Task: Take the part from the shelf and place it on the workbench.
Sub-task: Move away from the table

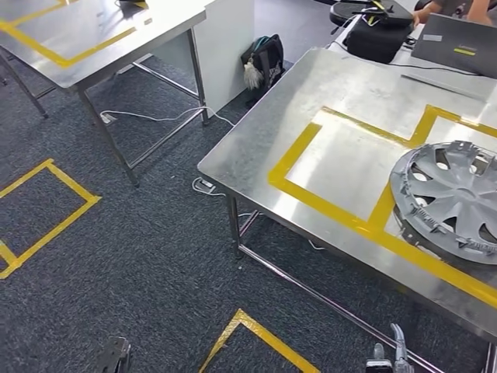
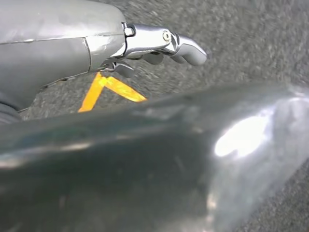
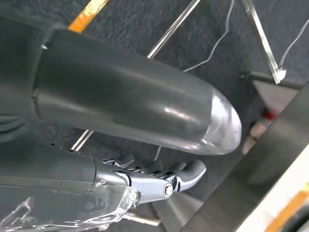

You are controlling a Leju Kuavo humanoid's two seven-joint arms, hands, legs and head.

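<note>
Head view. One silver plastic wheel cover with curved spokes [image 1: 451, 198] lies flat on the near steel workbench [image 1: 328, 116], at its right side, resting partly inside a rectangle of yellow tape [image 1: 328, 206] and overlapping the tape line; its right edge is cut off by the picture. No hand touches it. Two yellow tape rectangles adjoin on this bench top; the left one holds nothing. At the far end of the bench: one black bag [image 1: 378, 35] and one grey laptop [image 1: 457, 43], with a person's hand [image 1: 423, 13] beside them. A second steel table with yellow tape [image 1: 88, 35] stands well apart to the left. One dark backpack [image 1: 265, 62] sits on the grey carpet between the tables, and white cables [image 1: 152, 116] trail on the floor. Tape marks on the carpet: two. The right hand [image 1: 394, 356] shows its fingertips at the bottom edge, below the bench rim.

Left wrist view. The left hand [image 2: 160, 46] hangs over carpet, fingers extended together, holding nothing.

Right wrist view. The right hand, fingers lightly curled and slightly apart, holds nothing; steel table legs [image 3: 171, 34] and a cable lie beyond it.
</note>
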